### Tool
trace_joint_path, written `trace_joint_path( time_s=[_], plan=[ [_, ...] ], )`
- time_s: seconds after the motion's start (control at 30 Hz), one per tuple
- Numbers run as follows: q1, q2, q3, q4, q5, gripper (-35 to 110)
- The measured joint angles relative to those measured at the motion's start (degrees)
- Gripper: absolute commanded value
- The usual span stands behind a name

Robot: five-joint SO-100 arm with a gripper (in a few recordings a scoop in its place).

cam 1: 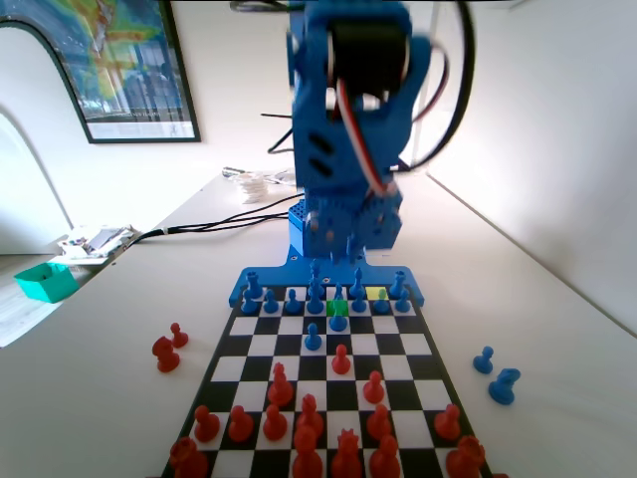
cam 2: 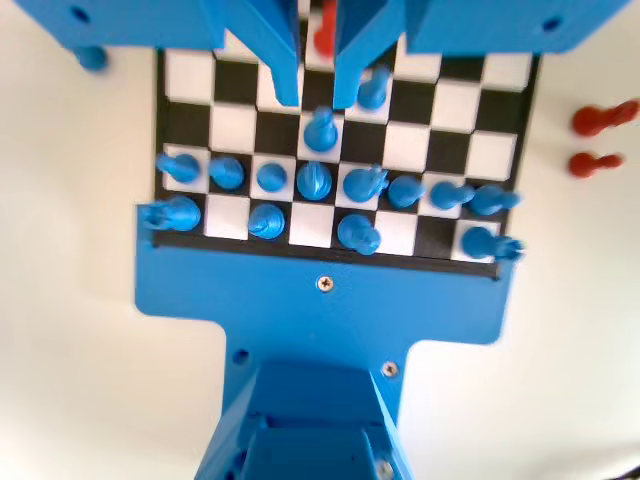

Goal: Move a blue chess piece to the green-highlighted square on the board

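Observation:
In the wrist view my gripper [cam 2: 318, 98] is nearly closed, its jaws slightly apart with nothing between them. A blue pawn [cam 2: 320, 130] stands on the board [cam 2: 470, 150] just below the fingertips, and another blue piece [cam 2: 373, 88] stands just right of the right jaw. In the fixed view the blue arm [cam 1: 348, 149] leans over the board's far end. The green-highlighted square [cam 1: 333, 307] lies in the blue pieces' rows, partly hidden by the head of a blue pawn [cam 1: 338, 321] in front of it. I cannot tell whether a piece stands on it.
A paler yellow square [cam 1: 376, 293] lies behind and to the right of the green one. Red pieces [cam 1: 309, 418] crowd the near rows, and a red pawn [cam 1: 341, 359] stands mid-board. Off the board stand two red pieces [cam 1: 165, 351] at left and two blue pieces [cam 1: 496, 376] at right.

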Motion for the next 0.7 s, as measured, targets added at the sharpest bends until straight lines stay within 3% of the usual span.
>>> trace_joint_path(
  time_s=[0.7],
  plan=[
    [-3.25,38.5,-5.19,18.46,-3.6,1]
  ],
)
